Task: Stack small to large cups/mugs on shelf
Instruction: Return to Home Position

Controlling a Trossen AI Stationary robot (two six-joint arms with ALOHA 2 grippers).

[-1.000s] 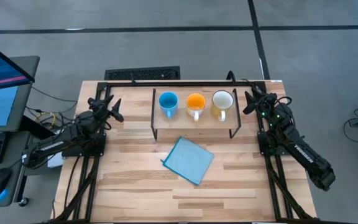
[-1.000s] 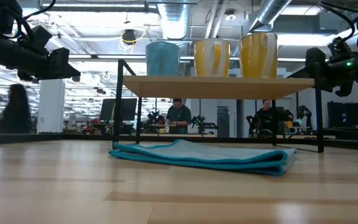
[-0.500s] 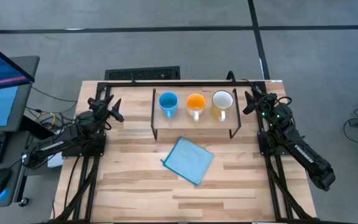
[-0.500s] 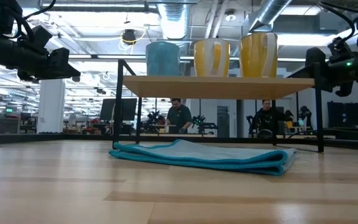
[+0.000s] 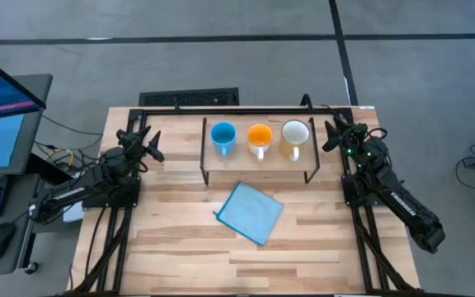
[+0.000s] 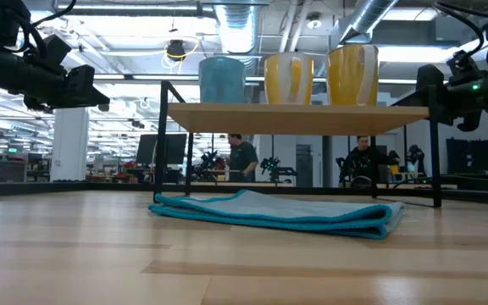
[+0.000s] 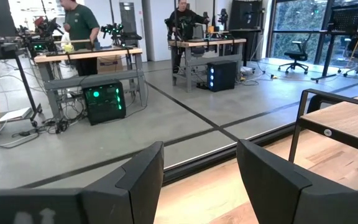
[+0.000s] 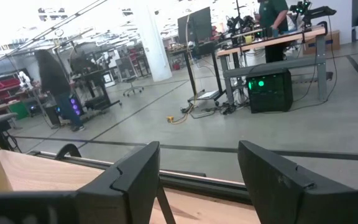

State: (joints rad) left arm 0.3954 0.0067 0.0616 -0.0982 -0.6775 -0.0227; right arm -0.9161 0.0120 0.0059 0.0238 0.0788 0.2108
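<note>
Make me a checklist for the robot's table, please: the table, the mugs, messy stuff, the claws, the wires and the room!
Surface: wooden table, bare apart from the items below.
Job's things: blue mug, orange mug and cream mug stand upright in a row on the shelf, cream the biggest.
Clutter: blue cloth lies flat on the table in front of the shelf.
Grippers: left gripper is open and empty, left of the shelf; right gripper is open and empty, right of it.
Cables: loose cables beside the table's left edge.
Surroundings: monitor at left; people at benches beyond.
</note>
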